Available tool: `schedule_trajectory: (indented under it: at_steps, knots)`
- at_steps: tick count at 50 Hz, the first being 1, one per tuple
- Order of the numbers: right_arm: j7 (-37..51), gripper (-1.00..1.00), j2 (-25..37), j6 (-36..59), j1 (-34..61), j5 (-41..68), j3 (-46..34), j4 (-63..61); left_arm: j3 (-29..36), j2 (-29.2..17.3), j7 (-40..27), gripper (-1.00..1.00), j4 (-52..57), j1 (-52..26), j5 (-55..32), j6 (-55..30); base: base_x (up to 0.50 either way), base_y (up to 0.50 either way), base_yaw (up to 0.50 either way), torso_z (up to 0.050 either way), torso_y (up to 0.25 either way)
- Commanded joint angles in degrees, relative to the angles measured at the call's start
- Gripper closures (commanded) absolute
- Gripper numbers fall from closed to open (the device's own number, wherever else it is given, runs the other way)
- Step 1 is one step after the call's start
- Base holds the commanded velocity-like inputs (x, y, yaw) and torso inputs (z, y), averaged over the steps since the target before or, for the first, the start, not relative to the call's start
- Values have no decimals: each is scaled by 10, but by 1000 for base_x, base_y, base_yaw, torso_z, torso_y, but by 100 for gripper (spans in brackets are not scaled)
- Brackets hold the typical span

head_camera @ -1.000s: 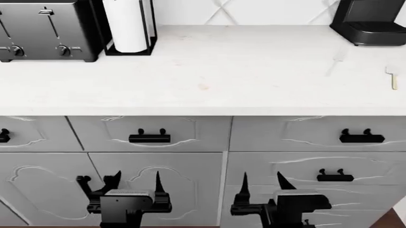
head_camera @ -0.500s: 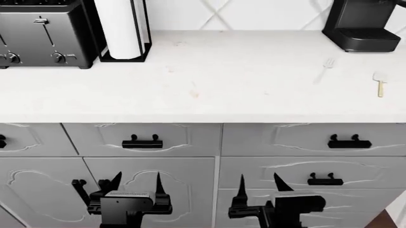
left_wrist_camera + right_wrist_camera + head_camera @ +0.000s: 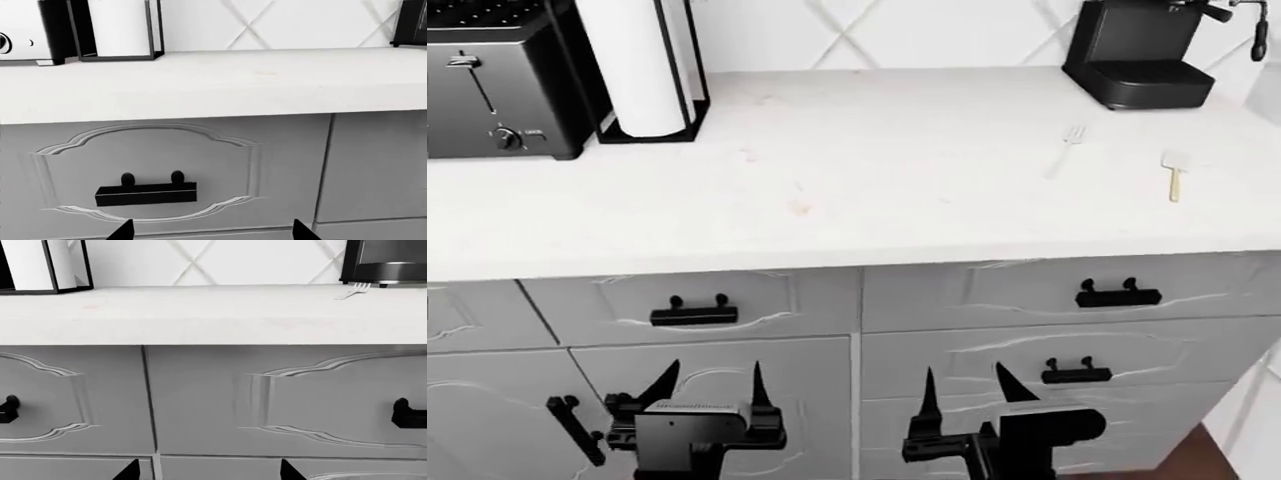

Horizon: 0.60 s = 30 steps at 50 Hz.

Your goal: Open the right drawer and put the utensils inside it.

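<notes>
Head view: right drawer (image 3: 1054,292) closed under the counter (image 3: 868,190); fork (image 3: 1070,139) and spatula (image 3: 1174,172) lie apart at far right. Left gripper (image 3: 710,382) and right gripper (image 3: 968,388) both spread, empty, low.
Left wrist view: a neighbouring drawer's handle (image 3: 145,192).
Right wrist view: fork (image 3: 353,289) near coffee machine (image 3: 387,262).

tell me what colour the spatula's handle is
Yellow-gold, under a whitish head; the spatula shows best in the head view.

The head view has swung right and tilted: the toaster (image 3: 487,85) slides toward the left edge, while the fork (image 3: 1072,137) and spatula (image 3: 1174,172) shift left.
</notes>
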Motion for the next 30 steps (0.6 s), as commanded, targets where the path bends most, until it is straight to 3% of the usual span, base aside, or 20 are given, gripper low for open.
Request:
schedule_trajectory:
  at_steps: [1,30]
  knots:
    - [6,-100,4,-8,1,8,-5,8,5,-5,-8,-100,-2,0,-5,2,0,0,-500,50,0]
    - [25,-100,12,-10,6,20,-15,17,20,-16,-22,-100,-11,-2,-12,9,0,0,-500,50,0]
